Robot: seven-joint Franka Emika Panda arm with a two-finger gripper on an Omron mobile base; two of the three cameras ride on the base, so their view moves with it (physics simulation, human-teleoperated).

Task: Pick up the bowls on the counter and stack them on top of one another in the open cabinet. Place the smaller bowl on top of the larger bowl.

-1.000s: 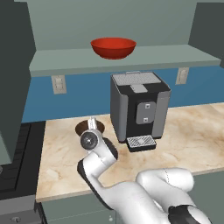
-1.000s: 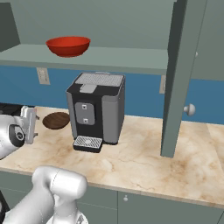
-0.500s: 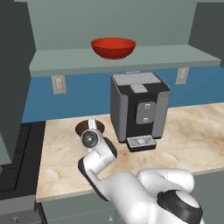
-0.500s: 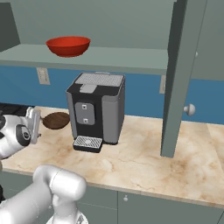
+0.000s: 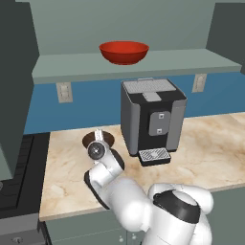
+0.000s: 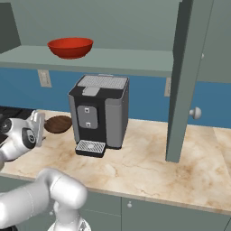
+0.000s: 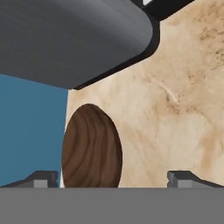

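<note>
The wide, glossy red round bowl (image 5: pixel 124 51) is sitting upright on the long flat shelf board of the grey-green open cabinet recess (image 5: pixel 143 64), above the beige marble-patterned surface (image 5: pixel 210 148). In the right base view the same red bowl (image 6: pixel 70 47) is resting towards the left end of that shelf (image 6: pixel 117 58).

The small dark brown bowl with wood-grain streaks (image 5: pixel 98 139) is standing on the surface close to the blue back wall (image 5: pixel 48 107), just to the left of the boxy black and grey coffee machine (image 5: pixel 152 119) and apart from it. From the right base view the brown bowl (image 6: pixel 57 123) is lying between the machine (image 6: pixel 100 113) and the robot's white hand.

The gripper (image 5: pixel 99 135) is hanging low over the near edge of the brown bowl, pointing towards the wall, and partly hiding it. In the hand view the jaws are standing spread wide, one dark tip at each side of the bottom edge (image 7: pixel 112 178), with nothing between them but part of the bowl's grained face (image 7: pixel 92 148) and bare marble (image 7: pixel 175 113). The bowl is lying off-centre there, nearer the left tip; whether that tip is touching the rim is hard to tell from this angle. The grey curved body of the coffee machine (image 7: pixel 70 39) is filling the upper part of the hand view, next to the blue wall (image 7: pixel 30 131).
</note>
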